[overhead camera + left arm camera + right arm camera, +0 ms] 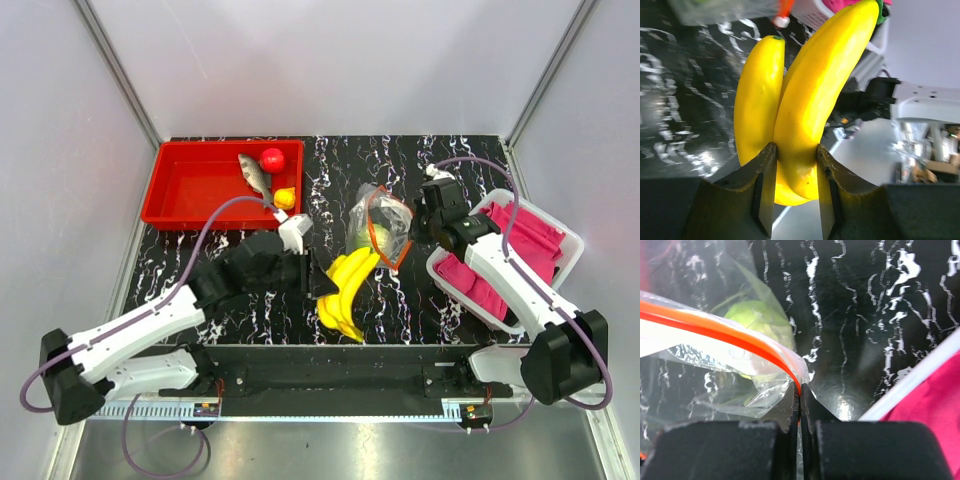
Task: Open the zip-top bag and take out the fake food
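Top view, left gripper (322,284): it is pinching the banana bunch (350,290) from the bunch's 9 o'clock side, near the front middle of the table (440,310).
Top view, right gripper (413,226): it is gripping the zip-top bag (385,222) at the bag's 3 o'clock edge.
Top view, bag: it is lying at 1 o'clock from the bananas, with its orange zip strip (397,258) looping open and a green piece (374,238) sitting inside.
Top view, red tray (190,190): it is sitting at the table's 10 o'clock, holding the fish (253,172), the red fruit (272,158) and the yellow-orange fruit (285,197).
Top view, white bin (572,245): it is sitting at 3 o'clock, holding pink cloth (525,240).
Left wrist view, left gripper (795,155): its fingers (765,175) are squeezing one banana of the banana bunch (810,100), and a second banana is standing at 9 o'clock beside it.
Left wrist view, bag (725,10): it is showing, blurred, at 11 o'clock.
Right wrist view, right gripper (800,397): its fingers are pressing together on the bag's (715,370) corner, where the zip strip (715,330) is ending.
Right wrist view, green piece (757,320): it is sitting inside the bag at 11 o'clock.
Right wrist view, pink cloth (935,405): it is showing at 4 o'clock.
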